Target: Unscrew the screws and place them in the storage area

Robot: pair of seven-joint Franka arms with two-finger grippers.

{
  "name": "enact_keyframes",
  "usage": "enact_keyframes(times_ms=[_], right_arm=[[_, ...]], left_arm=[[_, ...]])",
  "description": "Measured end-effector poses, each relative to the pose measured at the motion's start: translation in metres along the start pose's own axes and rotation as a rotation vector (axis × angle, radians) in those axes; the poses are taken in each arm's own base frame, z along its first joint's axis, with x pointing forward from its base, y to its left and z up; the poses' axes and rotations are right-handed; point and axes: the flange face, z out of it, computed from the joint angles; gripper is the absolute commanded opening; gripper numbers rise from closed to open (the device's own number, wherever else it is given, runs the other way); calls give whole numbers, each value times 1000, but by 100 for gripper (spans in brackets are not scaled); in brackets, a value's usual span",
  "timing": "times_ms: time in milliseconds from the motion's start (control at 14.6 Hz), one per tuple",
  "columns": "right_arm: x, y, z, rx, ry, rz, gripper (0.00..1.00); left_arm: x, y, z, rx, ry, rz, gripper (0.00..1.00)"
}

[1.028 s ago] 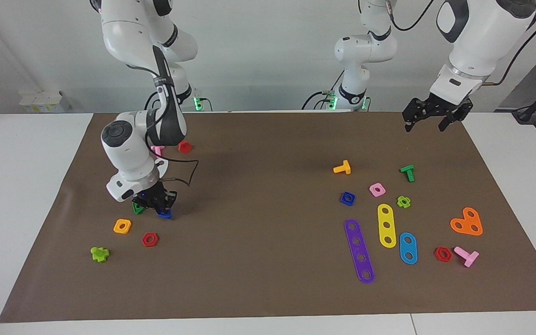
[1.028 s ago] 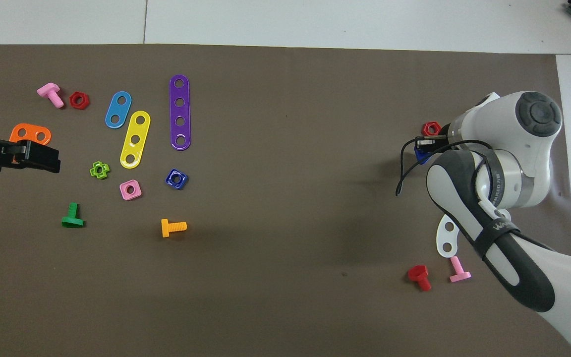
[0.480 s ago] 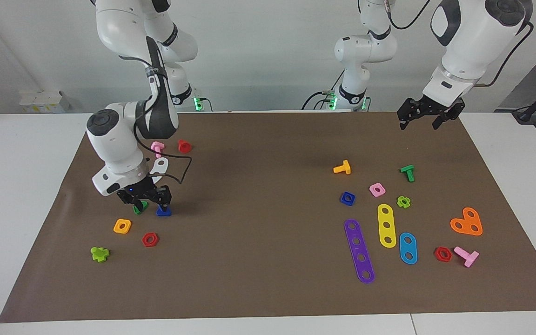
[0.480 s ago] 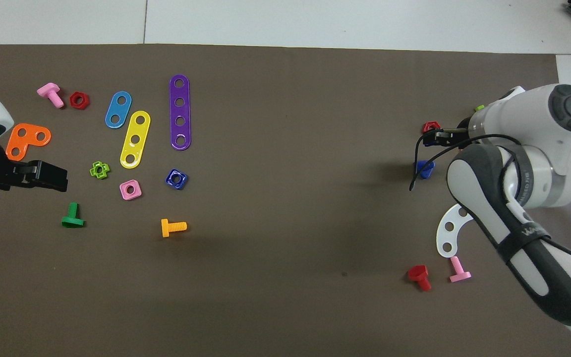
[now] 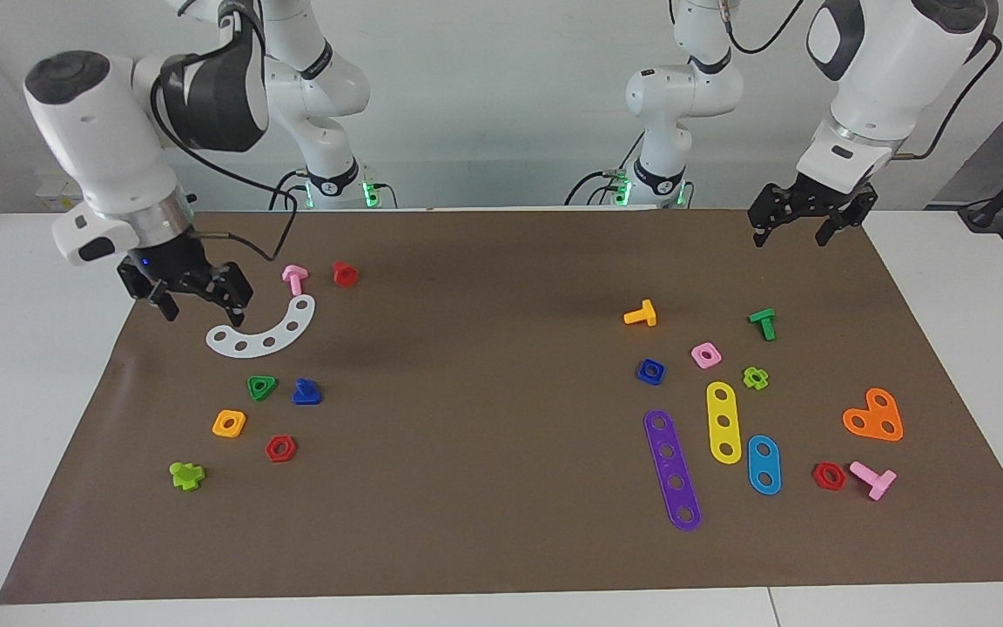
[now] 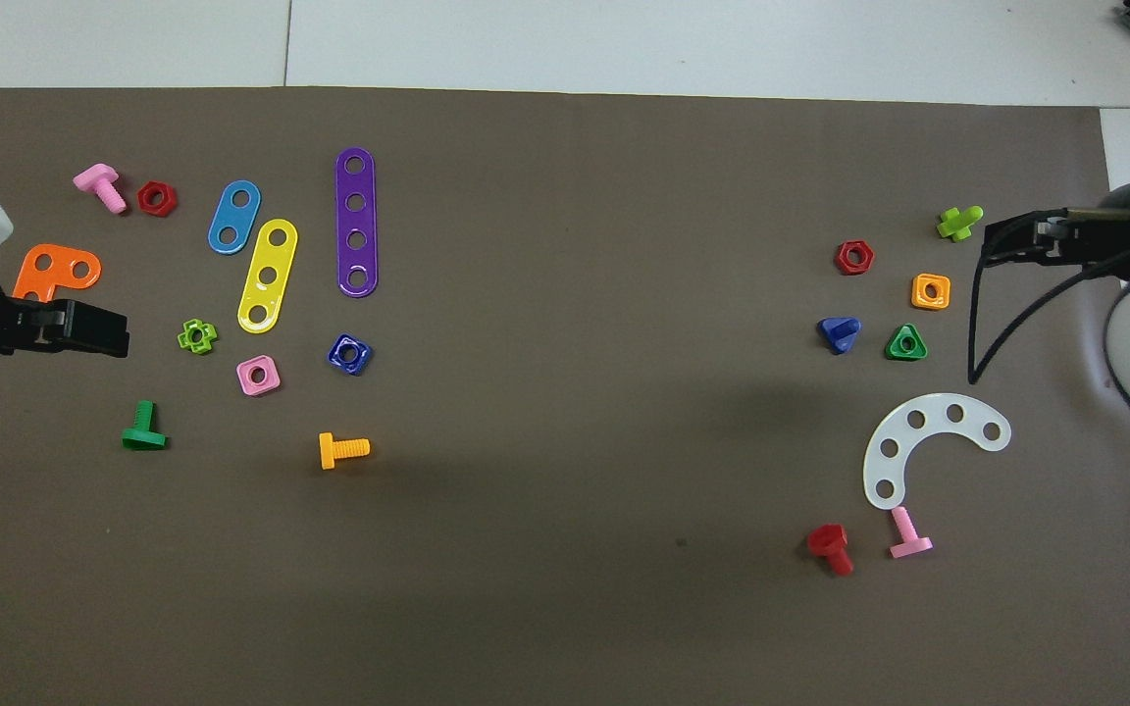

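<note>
The dark-blue bolt [image 5: 306,393] with a triangular head lies on the brown mat [image 5: 484,488] at the right arm's end, beside a green triangular nut [image 5: 261,387]. It also shows in the overhead view [image 6: 838,332]. Its dark-blue square nut [image 5: 650,371] lies apart at the left arm's end, also seen from overhead [image 6: 349,353]. My right gripper [image 5: 203,306] is open and empty, raised over the mat's edge beside a white curved strip [image 5: 262,332]. My left gripper [image 5: 793,233] is open and empty, waiting raised over the mat's corner at its own end.
Near the blue bolt lie an orange square nut [image 5: 229,423], a red hex nut [image 5: 280,448], a lime bolt [image 5: 186,475], a pink bolt [image 5: 294,278] and a red bolt [image 5: 345,273]. At the left arm's end lie purple [image 5: 672,468], yellow [image 5: 723,421] and blue strips, an orange plate [image 5: 874,416] and several bolts and nuts.
My right gripper let go of the blue bolt on the mat beside the green nut, then rose and drew back toward its base. The left gripper barely moved.
</note>
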Motion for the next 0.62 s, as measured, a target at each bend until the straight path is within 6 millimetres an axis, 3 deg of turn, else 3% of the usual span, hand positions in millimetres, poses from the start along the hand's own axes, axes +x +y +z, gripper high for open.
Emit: enact_keyframes(times_ms=[274, 411, 617], right_arm=[[-34, 11, -69, -3, -68, 13, 100], [-40, 12, -80, -2, -83, 14, 100], [-41, 12, -77, -2, -97, 13, 100]], left_arm=[[1, 1, -10, 0, 20, 3, 100], [1, 2, -12, 0, 24, 4, 100], [1, 2, -12, 0, 23, 3, 100]])
